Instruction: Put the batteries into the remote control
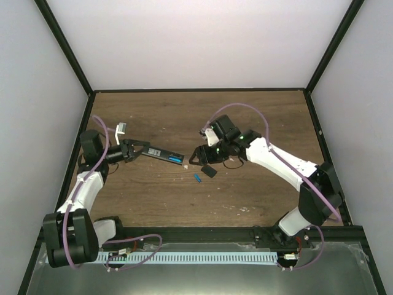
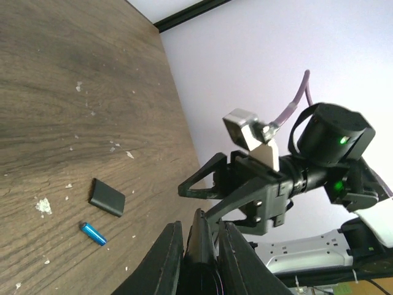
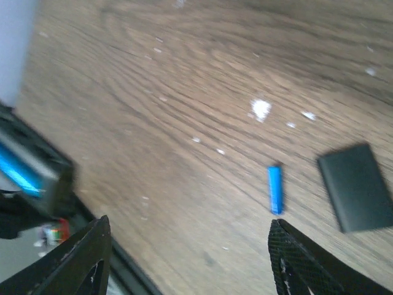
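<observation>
Left fingers are pinched on one end of the remote control, a slim black bar that runs from them toward the middle of the wooden surface. A seated battery shows as a bright blue streak in its far end. The right fingers are spread just beyond that end, with nothing between them. Near them on the surface lie a short black cover and, just beside it, a loose battery, a tiny bright blue cylinder on its side. From the left wrist, the left fingers press on either side of the remote control, seen end-on as a narrow black edge. The cover and the loose battery lie near each other but apart on the surface, among white specks, and the right fingers stand parted beyond. From the right wrist, the right fingers sit wide apart at the bottom corners. The loose battery lies beyond the gap between them, with the cover just to its right, not touching. At the left edge, blurred, the remote control shows its open bay with the seated battery inside.
</observation>
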### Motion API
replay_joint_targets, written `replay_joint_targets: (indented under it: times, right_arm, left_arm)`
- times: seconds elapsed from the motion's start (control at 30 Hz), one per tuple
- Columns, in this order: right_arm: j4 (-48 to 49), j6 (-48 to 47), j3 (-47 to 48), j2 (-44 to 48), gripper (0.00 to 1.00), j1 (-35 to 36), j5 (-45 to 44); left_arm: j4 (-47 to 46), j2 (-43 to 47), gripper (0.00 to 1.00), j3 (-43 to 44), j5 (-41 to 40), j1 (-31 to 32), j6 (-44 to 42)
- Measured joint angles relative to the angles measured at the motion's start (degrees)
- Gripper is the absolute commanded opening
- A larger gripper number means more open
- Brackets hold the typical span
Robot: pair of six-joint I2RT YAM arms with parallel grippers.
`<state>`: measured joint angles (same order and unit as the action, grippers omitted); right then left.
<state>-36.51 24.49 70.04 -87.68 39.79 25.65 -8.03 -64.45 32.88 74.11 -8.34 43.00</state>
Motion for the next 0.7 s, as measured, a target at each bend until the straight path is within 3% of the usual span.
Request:
replay_joint_targets:
  times: [0.17, 0.37, 0.7]
  right_arm:
    - [-0.7, -3.1, -6.5, -0.2, 0.55, 0.0, -6.4]
    - [-0.4, -7.1, -9.4, -3.7, 0.35, 2.1, -13.1]
    - [0.2, -11.9, -8.5, -12.2, 0.29, 9.9, -19.6]
  left_arm:
    - [1.3, -0.9, 0.00, 0.6, -0.7, 0.0, -1.0]
    - [2.4, -1.1, 0.00, 1.3, -1.1, 0.0, -1.6]
    - [3.5, -1.1, 0.00, 1.9, -2.1, 0.0, -2.1]
